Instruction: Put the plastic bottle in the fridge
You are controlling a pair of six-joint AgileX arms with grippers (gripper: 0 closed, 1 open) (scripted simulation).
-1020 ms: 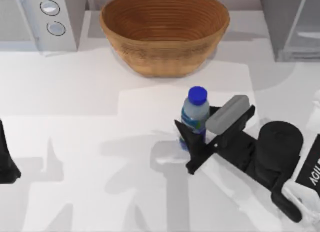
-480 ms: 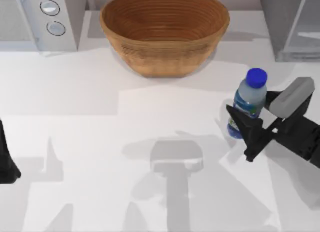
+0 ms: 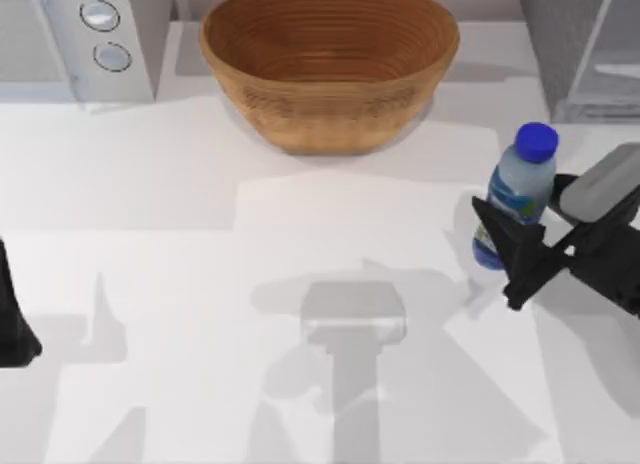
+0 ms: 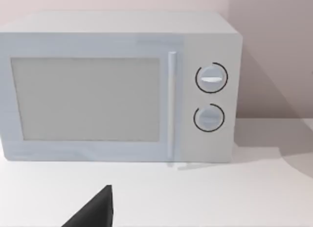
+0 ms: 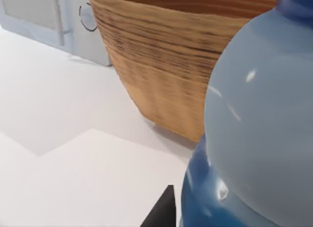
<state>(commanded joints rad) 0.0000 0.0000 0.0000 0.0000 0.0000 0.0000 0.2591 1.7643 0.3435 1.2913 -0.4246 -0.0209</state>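
The plastic bottle [image 3: 516, 197], pale with a blue cap and a blue-green label, is held upright above the table at the right side. My right gripper [image 3: 528, 242] is shut on its lower body, black fingers on either side. In the right wrist view the bottle [image 5: 254, 129] looms very close. The fridge [image 3: 585, 49], dark grey with a pale glassy door panel, stands at the back right corner, a little beyond the bottle. My left gripper [image 3: 12, 319] is parked at the table's left edge; one dark fingertip [image 4: 95, 211] shows in the left wrist view.
A large wicker bowl [image 3: 328, 59] sits at the back centre, just left of the bottle's position. A light-grey microwave [image 3: 75, 39] with two round knobs stands at the back left. White tabletop [image 3: 250, 314] lies open across the middle and front.
My right gripper has carried the bottle from the table's middle to the right and farther back, toward the fridge. The left arm has not moved.
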